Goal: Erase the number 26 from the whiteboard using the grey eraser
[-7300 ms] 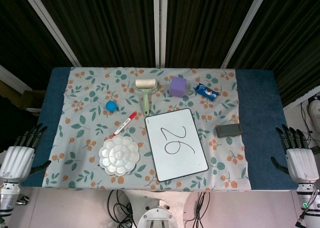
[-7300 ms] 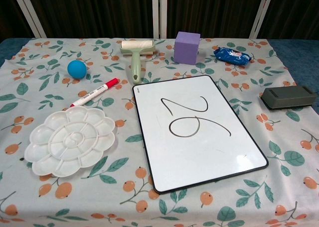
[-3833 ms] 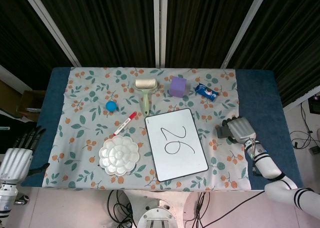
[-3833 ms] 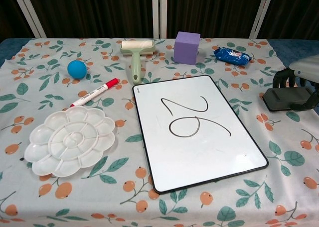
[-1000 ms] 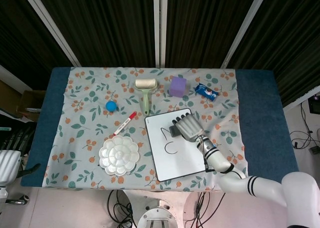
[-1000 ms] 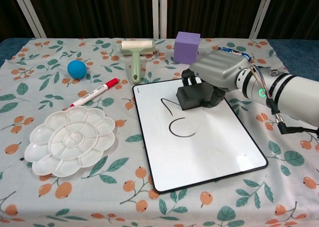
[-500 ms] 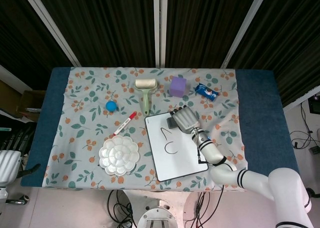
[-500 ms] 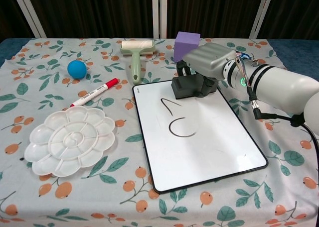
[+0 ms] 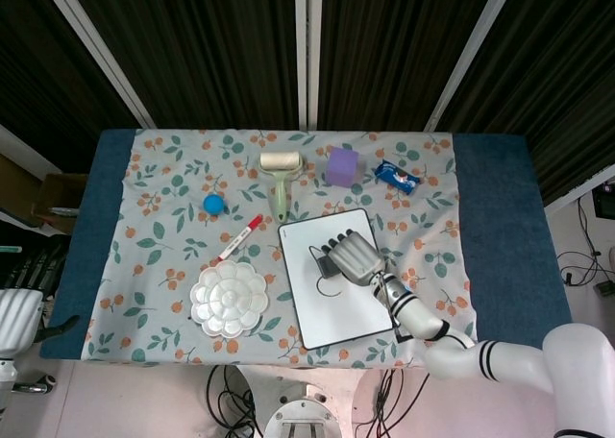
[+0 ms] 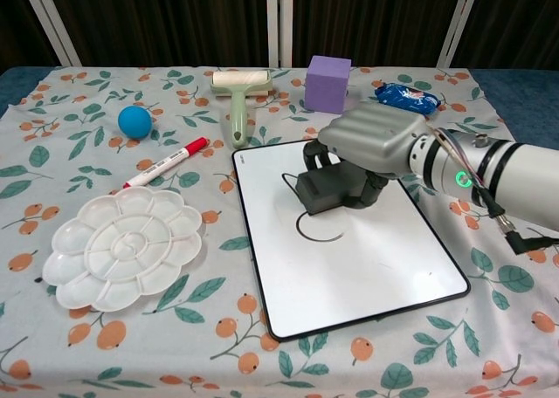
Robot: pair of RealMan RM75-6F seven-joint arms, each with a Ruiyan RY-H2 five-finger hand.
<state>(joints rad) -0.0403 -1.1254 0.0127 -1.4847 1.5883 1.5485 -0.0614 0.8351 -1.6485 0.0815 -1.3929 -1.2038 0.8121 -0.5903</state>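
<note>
The whiteboard [image 10: 376,267] [image 9: 357,311] lies at the table's middle, tilted slightly. My right hand [image 10: 371,145] [image 9: 352,256] grips the grey eraser [image 10: 327,191] [image 9: 324,263] and presses it on the board's upper left part. Only a short stroke at the eraser's left edge and a curved black arc [image 10: 317,233] just below it show of the number. My left hand [image 9: 19,315] hangs off the table's left edge, partly cut by the frame; its dark fingers can be made out.
On the floral cloth lie a white paint palette [image 10: 122,245], a red marker [image 10: 166,162], a blue ball [image 10: 134,120], a green lint roller [image 10: 239,97], a purple cube [image 10: 327,82] and a blue packet [image 10: 406,97].
My right hand has slid the eraser from the board's top edge down and left over the upper stroke, wiping most of it. The lower arc stays.
</note>
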